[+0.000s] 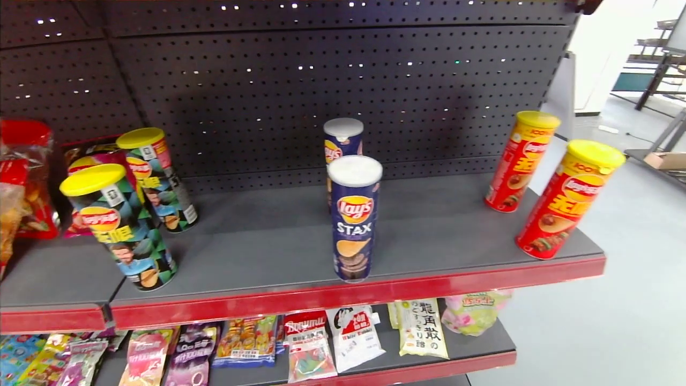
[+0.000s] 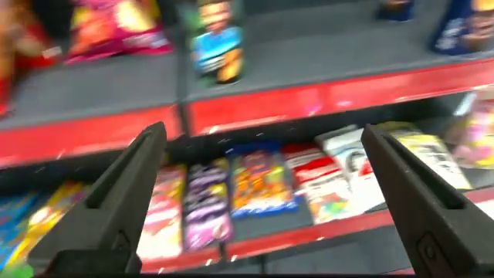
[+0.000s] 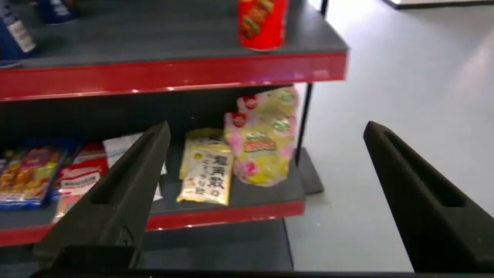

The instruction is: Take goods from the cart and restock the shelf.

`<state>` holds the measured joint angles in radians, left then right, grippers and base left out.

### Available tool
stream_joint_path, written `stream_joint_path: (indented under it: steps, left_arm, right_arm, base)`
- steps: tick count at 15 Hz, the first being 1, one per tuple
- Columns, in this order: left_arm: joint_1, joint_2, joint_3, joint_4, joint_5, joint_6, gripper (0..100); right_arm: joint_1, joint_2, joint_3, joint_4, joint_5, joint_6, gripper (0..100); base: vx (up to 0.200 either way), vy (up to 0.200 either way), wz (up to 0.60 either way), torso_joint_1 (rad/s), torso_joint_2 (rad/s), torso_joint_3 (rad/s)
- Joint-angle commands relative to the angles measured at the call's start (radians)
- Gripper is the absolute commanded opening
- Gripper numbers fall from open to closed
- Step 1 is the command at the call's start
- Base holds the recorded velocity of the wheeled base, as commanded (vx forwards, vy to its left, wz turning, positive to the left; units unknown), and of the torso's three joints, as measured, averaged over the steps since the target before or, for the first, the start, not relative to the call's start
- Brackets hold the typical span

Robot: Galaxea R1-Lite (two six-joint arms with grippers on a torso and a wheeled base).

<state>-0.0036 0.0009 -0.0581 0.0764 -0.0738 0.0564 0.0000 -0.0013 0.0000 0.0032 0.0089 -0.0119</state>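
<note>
The grey shelf with a red front edge point(image 1: 353, 292) carries upright chip cans. Two blue cans stand in the middle, one at the front point(image 1: 353, 220) and one behind it point(image 1: 343, 140). Two red cans with yellow lids point(image 1: 568, 199) point(image 1: 520, 161) stand at the right end. At the left are two teal-patterned cans point(image 1: 120, 228) point(image 1: 156, 179). My left gripper point(image 2: 262, 208) is open and empty, facing the shelf's front edge point(image 2: 309, 104) and the packets below. My right gripper point(image 3: 266, 201) is open and empty too, facing the shelf's right end below a red can point(image 3: 262, 22).
Snack bags point(image 1: 24, 177) crowd the shelf's far left. The lower shelf point(image 1: 482, 338) holds a row of candy packets point(image 1: 246, 340) and a pale bag point(image 3: 262, 143) at its right end. Open floor point(image 1: 616, 321) lies to the right of the shelf. Bare shelf space lies between the can groups.
</note>
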Motion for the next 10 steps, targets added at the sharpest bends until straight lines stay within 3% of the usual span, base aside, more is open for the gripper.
stream_joint_path:
  steps: [1,3,10]
  left_arm:
    - [-0.001,0.002,0.000,0.000,0.000,0.000,100]
    - [-0.001,0.002,0.000,0.000,0.005,0.000,100]
    - [-0.001,0.002,0.024,-0.020,0.003,-0.007,100]
  right_arm:
    - [0.000,0.001,0.000,0.000,0.000,0.000,100]
    - [0.000,0.001,0.000,0.000,0.000,0.003,100]
    - [0.000,0.001,0.000,0.000,0.002,0.013,100]
  base:
    - [0.000,0.000,0.60,0.002,0.00,0.007]
    - [0.000,0.000,0.60,-0.002,0.00,0.007]
    - [0.000,0.000,0.00,0.000,0.00,0.000]
